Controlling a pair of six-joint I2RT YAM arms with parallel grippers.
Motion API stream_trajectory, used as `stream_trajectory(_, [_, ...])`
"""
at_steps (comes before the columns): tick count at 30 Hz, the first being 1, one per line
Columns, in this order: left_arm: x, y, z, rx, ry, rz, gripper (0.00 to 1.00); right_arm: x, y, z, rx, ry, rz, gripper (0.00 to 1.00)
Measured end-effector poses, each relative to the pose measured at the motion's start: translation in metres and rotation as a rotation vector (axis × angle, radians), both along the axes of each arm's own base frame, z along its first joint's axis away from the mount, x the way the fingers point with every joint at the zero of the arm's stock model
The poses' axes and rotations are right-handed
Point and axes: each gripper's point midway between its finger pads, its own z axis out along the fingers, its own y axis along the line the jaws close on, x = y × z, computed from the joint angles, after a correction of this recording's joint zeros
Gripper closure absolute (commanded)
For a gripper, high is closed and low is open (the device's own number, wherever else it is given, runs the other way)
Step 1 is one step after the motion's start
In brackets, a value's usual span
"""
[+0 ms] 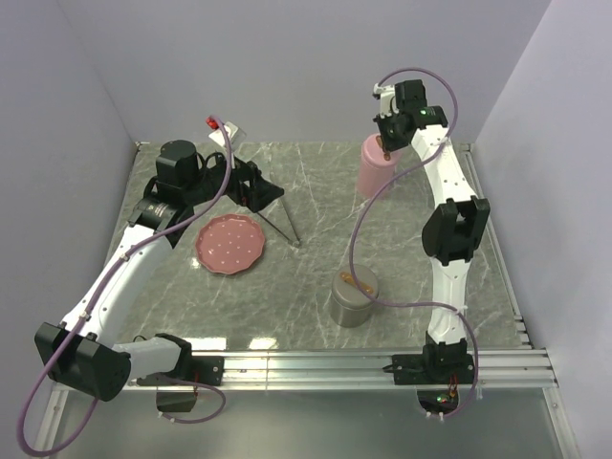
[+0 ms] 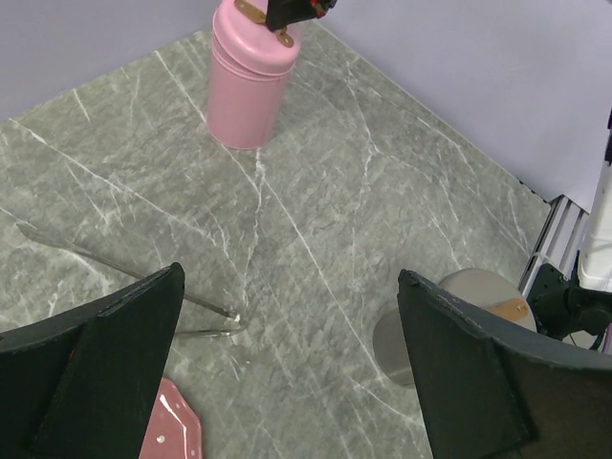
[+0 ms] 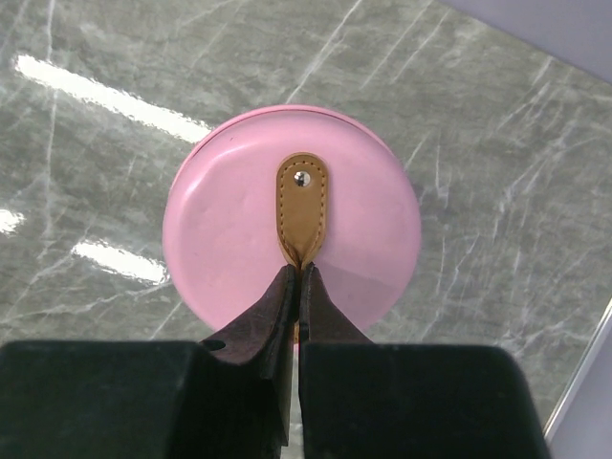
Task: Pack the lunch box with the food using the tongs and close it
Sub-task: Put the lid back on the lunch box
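Observation:
The lunch box (image 1: 375, 170) is a pink cylinder with a lid, standing at the back of the table. My right gripper (image 3: 299, 271) is above it, shut on the brown leather strap (image 3: 302, 201) of the pink lid (image 3: 229, 229). The silver tongs (image 1: 285, 225) lie on the marble right of the pink plate (image 1: 229, 243); their tips (image 2: 218, 320) show near my left finger. My left gripper (image 2: 289, 277) hovers over bare marble, open and holding nothing. The food is out of view; the plate shows only small white specks.
A grey metal cylinder (image 1: 354, 298) with a brown strap on top stands front centre-right, partly hidden behind my left gripper's right finger (image 2: 459, 373) in the left wrist view. Lilac walls close off the back and both sides. An aluminium rail (image 1: 316, 368) runs along the near edge.

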Motion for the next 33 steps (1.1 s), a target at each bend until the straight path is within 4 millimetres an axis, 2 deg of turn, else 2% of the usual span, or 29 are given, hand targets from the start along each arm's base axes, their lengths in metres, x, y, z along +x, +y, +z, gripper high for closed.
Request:
stream_trajectory(4, [0.000, 0.000, -0.001, 0.000, 0.001, 0.001, 0.01, 0.004, 0.002, -0.013, -0.005, 0.019, 0.015, 0.99])
stream_trajectory(5, [0.000, 0.000, -0.002, -0.001, 0.004, 0.001, 0.01, 0.004, 0.002, -0.011, -0.003, 0.017, 0.017, 0.92])
stream_trajectory(8, [0.000, 0.001, -0.005, 0.000, 0.011, 0.000, 0.01, 0.004, 0.003, -0.011, 0.000, 0.016, 0.019, 0.81])
stream_trajectory(9, [0.000, 0.001, -0.006, 0.000, 0.012, 0.000, 0.01, 0.005, 0.003, -0.012, 0.001, 0.017, 0.018, 0.69])
stream_trajectory(11, [0.000, 0.000, -0.005, 0.000, 0.012, -0.002, 0.00, 0.005, 0.003, -0.011, 0.005, 0.015, 0.016, 0.57])
stream_trajectory(14, [0.000, 0.001, -0.005, -0.001, 0.011, -0.002, 0.01, 0.006, 0.004, -0.011, 0.010, 0.012, 0.016, 0.51])
stream_trajectory(22, [-0.002, 0.000, -0.007, -0.003, 0.016, -0.013, 0.01, 0.009, 0.010, -0.010, 0.060, -0.014, 0.003, 0.52])
stream_trajectory(33, [-0.002, 0.000, -0.008, -0.002, 0.019, -0.013, 0.01, 0.019, 0.016, 0.010, 0.104, -0.079, -0.006, 0.53])
